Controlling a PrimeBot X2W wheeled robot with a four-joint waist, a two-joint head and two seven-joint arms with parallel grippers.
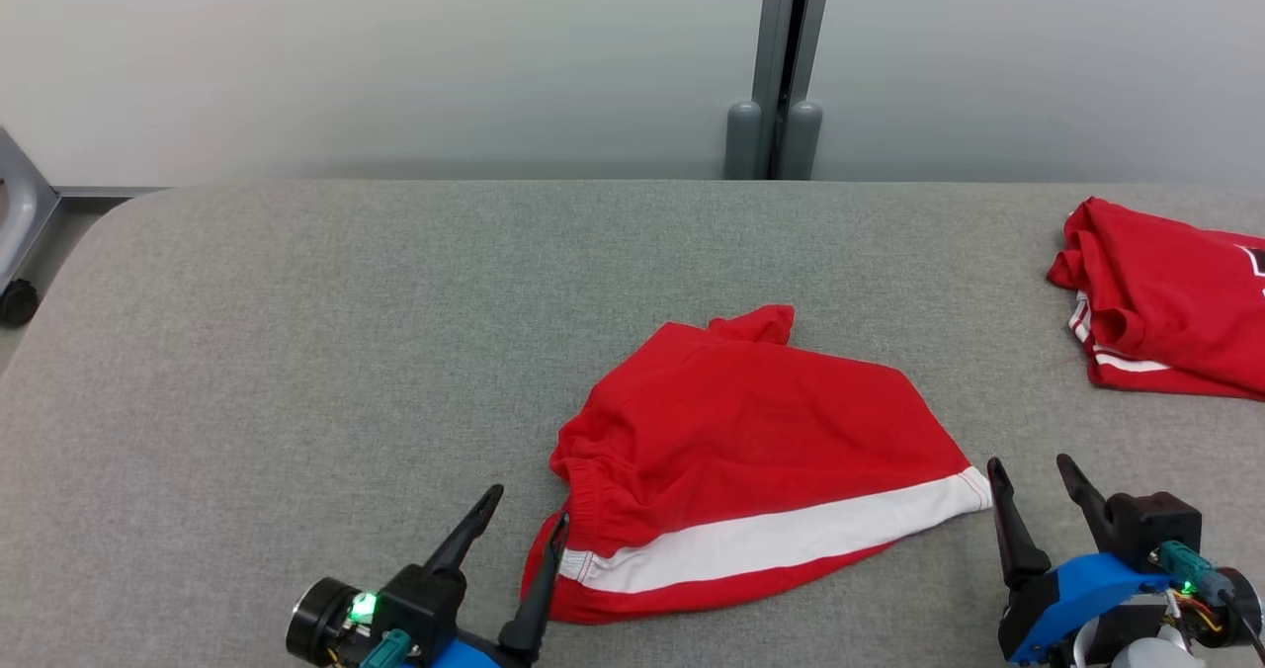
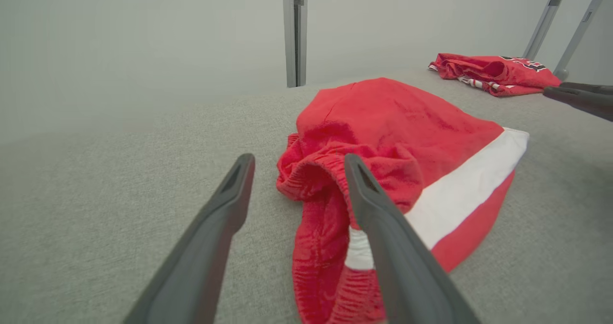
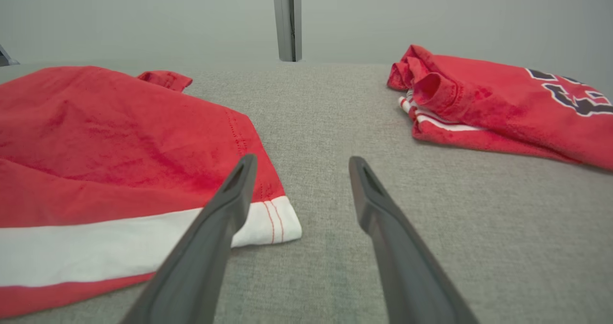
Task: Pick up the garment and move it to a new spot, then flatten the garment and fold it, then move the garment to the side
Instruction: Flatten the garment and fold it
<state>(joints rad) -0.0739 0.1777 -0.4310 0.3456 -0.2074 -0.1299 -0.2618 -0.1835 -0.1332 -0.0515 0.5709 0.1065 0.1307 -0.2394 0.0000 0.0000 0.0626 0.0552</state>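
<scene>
While both pincers are held wide with nothing gripped, the red fabric shorts with a broad white stripe [image 1: 751, 441] are seen lying loosely spread on the grey felt-covered tabletop [image 1: 296, 352], between the two pincers.

The left pincer [image 1: 529, 505] is placed at the gathered elastic waistband end of the shorts. Its inner finger [image 2: 383, 228] is seen across the waistband edge in the left wrist view; whether cloth is touched cannot be told. Its outer finger is set over bare tabletop, just beside the shorts.

The right pincer [image 1: 1028, 463] is placed at the opposite end, at the white hem corner. One finger [image 3: 225, 218] is seen overlapping that corner in the right wrist view, the other is over bare tabletop. Contact with the hem cannot be told.

A second red garment with white trim and dark lettering [image 1: 1166, 302] is seen bunched and folded on the same tabletop, ahead of the right pincer and to its outer side, well apart from the shorts. Open tabletop is left between the two garments.

Ahead of both pincers, the far edge of the tabletop is met by a pale grey wall [image 1: 395, 55]. A grey vertical post with two rounded feet [image 1: 788, 105] is seen against that wall, roughly ahead of the shorts. Beyond the left pincer's outer side, past the rounded table corner, a grey metal frame with a black caster wheel [image 1: 18, 302] is seen on the floor.
</scene>
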